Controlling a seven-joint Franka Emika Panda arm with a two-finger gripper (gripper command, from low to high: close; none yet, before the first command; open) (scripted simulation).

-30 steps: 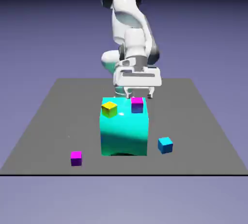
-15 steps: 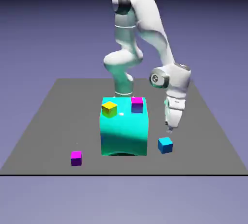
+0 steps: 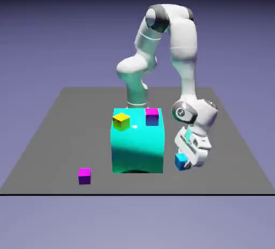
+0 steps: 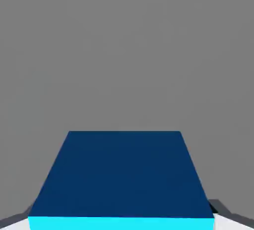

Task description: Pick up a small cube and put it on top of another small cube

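From where I stand, the arm (image 3: 184,38) reaches out over the exterior view's right side of the tabletop (image 3: 225,172), and its hand is down low there, tilted a little. The gripper (image 4: 121,221) has closed on the small blue cube (image 3: 181,161) — one finger to each side of it, the cube filling the space between. In the hand view the cube is large at the bottom edge, centred between the two fingertips (image 4: 225,214), with a dark blue face turned to the camera and a bright cyan strip below it. The fingertips show only as slivers at its two lower corners.

In the exterior view the hand covers part of the cube, and the part I can make out pokes past the hand's lower left edge. The cube is down at the tabletop, though I can't tell whether its underside touches.

Well apart from the gripper, toward the exterior view's left, stands the big turquoise block (image 3: 137,148). On top of it sit a yellow cube (image 3: 121,121), near the left edge, and a magenta cube (image 3: 152,116), near the right — the two of them apart. Another magenta cube (image 3: 84,176) rests on the tabletop farther left.
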